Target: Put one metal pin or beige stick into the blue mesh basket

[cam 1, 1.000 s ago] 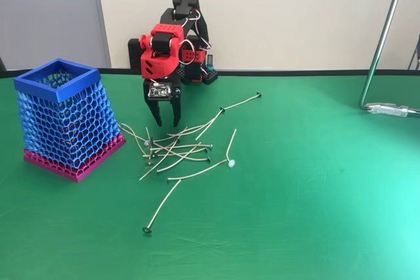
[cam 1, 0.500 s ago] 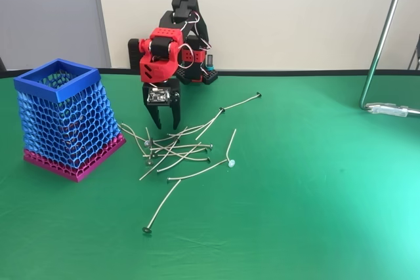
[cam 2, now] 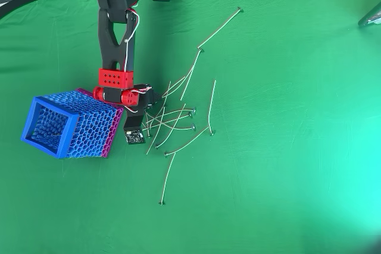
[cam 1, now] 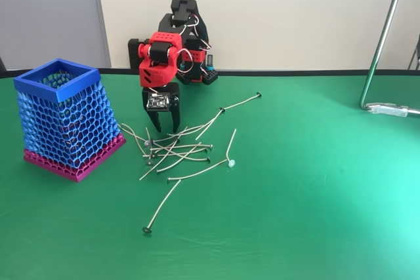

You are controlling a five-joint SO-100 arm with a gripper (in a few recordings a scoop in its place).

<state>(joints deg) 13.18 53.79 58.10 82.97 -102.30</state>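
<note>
Many metal pins (cam 1: 178,151) lie in a loose tangle on the green table (cam 1: 315,195), roughly mid-table in the fixed view. One pin (cam 1: 161,207) sits apart, nearer the camera; another pin (cam 1: 240,103) lies off toward the back right. The red-and-black arm hangs its claw (cam 1: 164,126) tips-down over the back edge of the tangle, fingers spread, nothing between them. The basket (cam 1: 58,83) stands upright to the left of the pins in the fixed view, near the claw but not touching it. A metal stand (cam 1: 384,34) rises at far right.
</note>
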